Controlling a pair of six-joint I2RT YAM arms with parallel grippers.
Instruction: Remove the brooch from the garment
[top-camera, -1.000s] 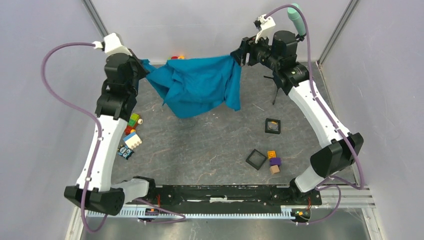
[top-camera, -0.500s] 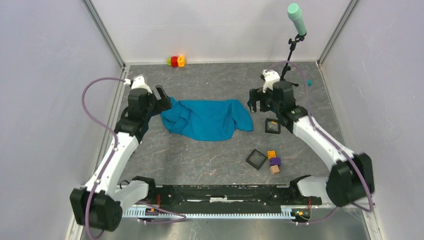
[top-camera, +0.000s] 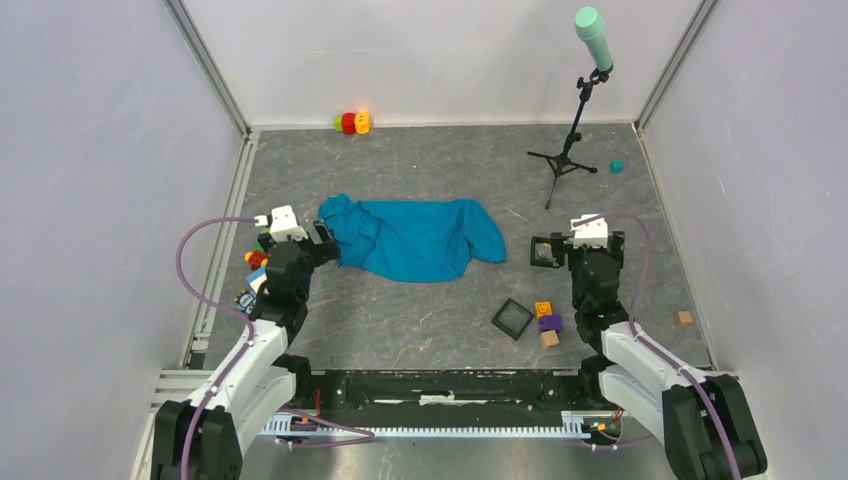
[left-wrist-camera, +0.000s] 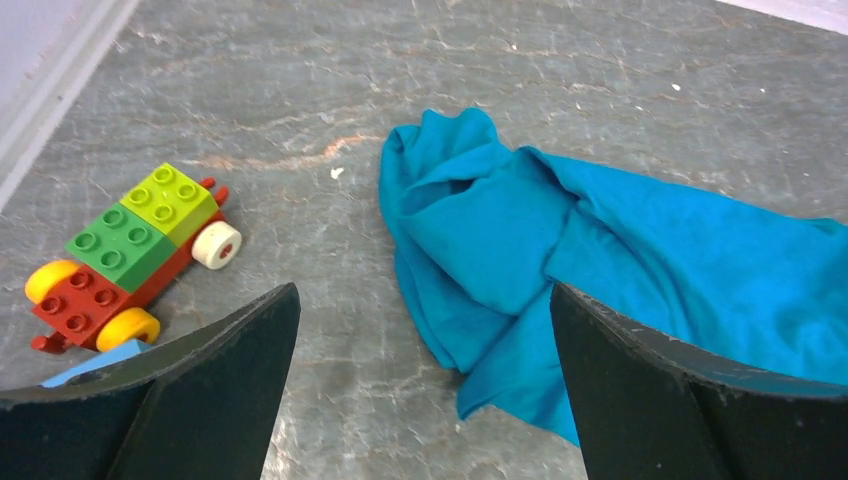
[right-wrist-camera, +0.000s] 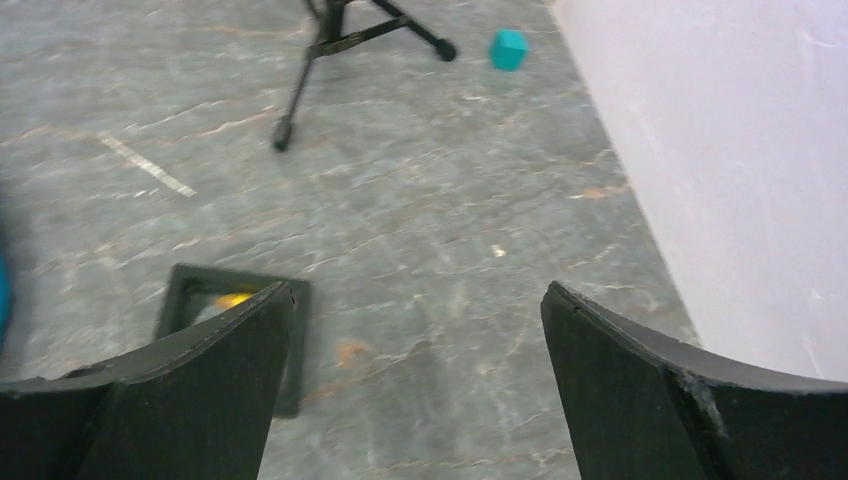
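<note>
The teal garment lies crumpled on the grey table, and its left end fills the middle and right of the left wrist view. My left gripper is open, low over the garment's left edge, with nothing between its fingers. My right gripper is open over bare table, to the right of the garment and apart from it. The brooch is hidden; none shows on the cloth's visible folds. A tiny whitish speck sits on the table just left of the cloth, too small to identify.
A toy block car stands left of the left gripper. A black tray lies beside the right gripper's left finger. Another black tray and loose blocks lie nearer. A tripod stand and teal cube stand behind.
A second ago both grippers held the garment up between them at the back. Both have let go and opened, the cloth now lies on the table, and both arms have drawn back.
</note>
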